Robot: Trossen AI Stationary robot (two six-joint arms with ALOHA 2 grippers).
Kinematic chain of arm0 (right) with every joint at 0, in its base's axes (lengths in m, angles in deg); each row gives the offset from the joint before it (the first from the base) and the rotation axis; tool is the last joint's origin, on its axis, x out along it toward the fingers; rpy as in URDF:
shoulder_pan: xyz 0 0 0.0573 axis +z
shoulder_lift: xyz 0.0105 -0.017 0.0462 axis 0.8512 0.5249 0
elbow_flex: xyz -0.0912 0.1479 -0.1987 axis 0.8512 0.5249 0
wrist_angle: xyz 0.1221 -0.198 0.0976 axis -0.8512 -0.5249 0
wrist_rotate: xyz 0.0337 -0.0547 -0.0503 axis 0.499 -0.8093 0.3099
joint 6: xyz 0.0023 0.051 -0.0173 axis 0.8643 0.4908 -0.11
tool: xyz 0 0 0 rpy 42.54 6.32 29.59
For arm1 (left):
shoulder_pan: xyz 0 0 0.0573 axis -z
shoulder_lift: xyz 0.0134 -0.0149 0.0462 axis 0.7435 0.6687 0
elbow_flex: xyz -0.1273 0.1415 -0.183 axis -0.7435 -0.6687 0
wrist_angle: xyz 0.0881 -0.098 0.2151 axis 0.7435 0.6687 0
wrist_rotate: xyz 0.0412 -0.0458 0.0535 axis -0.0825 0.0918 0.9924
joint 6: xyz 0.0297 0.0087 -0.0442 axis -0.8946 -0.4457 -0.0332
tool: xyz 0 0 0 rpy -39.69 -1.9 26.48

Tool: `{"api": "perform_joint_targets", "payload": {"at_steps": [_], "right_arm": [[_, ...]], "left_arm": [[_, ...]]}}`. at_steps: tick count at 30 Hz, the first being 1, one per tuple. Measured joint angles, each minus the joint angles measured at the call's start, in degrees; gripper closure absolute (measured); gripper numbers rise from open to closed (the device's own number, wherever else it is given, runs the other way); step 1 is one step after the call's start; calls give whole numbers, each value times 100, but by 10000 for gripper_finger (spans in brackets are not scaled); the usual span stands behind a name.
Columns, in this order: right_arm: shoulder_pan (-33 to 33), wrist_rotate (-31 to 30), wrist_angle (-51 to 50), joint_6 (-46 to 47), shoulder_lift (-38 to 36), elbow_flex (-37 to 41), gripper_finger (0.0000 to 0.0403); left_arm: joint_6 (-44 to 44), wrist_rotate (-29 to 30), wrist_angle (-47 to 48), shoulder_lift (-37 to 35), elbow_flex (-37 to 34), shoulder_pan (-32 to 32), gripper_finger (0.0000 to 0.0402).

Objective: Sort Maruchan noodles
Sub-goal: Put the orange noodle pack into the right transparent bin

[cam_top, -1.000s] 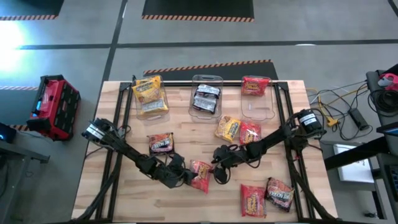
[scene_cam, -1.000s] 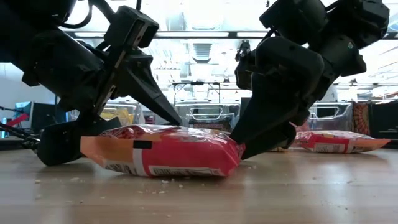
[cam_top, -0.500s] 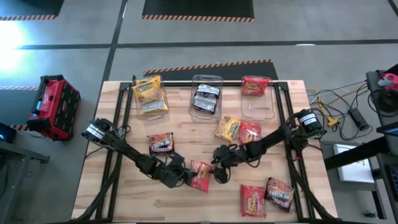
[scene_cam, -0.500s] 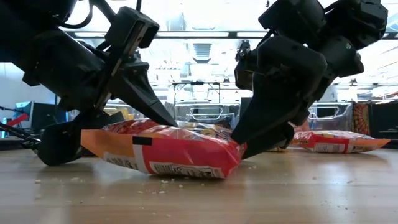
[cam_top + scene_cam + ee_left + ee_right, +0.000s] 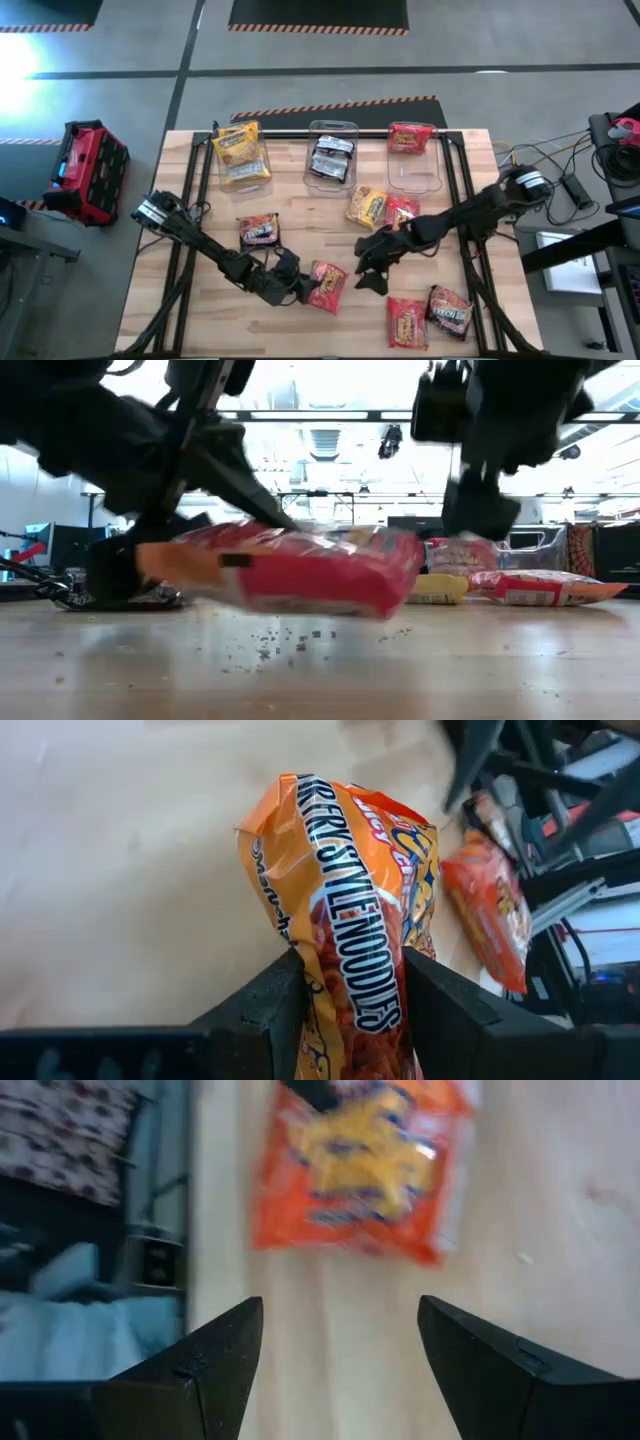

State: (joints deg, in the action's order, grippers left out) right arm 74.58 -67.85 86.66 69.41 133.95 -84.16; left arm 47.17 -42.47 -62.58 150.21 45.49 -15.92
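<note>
**mika:** Right gripper (image 5: 372, 268) backed off since a second ago. It was pressed against the red packet (image 5: 326, 285) then, now it's out at about 3 o'clock from it, well apart, fingers spread wide and holding nothing. Left gripper (image 5: 303, 289) has clamped onto that packet's 9 o'clock edge, and in the low view the packet (image 5: 290, 568) has come up off the table (image 5: 320, 670). It was lying flat before.

**dov:** Yep, the left wrist view backs that up: the packet (image 5: 345, 910) is pinched between the two dark fingers (image 5: 268, 1005). Crumbs sit on the wood under it in the low view. Where's the rest, near to far?

**mika:** Front edge, around 5 o'clock on the table: another red one (image 5: 407, 321) with a dark one (image 5: 450, 311) just beside it. Middle: a dark-and-red packet (image 5: 259, 231) at 10 o'clock from the held one, and a yellow (image 5: 367, 206) and red (image 5: 402, 212) pair touching, past the right gripper. Far edge, three clear bins: yellow (image 5: 238, 147) in the left bin (image 5: 247, 178), dark (image 5: 332, 157) in the middle bin (image 5: 333, 128), red (image 5: 410, 137) in the right bin (image 5: 416, 176).

**dov:** And the right wrist view shows an orange-red packet (image 5: 355, 1165) on the wood beyond its open fingers. Can't tell which one.
</note>
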Motion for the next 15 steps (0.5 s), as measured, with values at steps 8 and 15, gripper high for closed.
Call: {"api": "perform_joint_targets", "payload": {"at_steps": [8,15], "right_arm": [[-165,-47,6,357,-753,0,147],[-286,-357,-646,397,-1568,-4,147]], "left_arm": [[-1256,957,1,-8,473,-2,273],[-1939,2329,30,-30,755,-39,273]]}}
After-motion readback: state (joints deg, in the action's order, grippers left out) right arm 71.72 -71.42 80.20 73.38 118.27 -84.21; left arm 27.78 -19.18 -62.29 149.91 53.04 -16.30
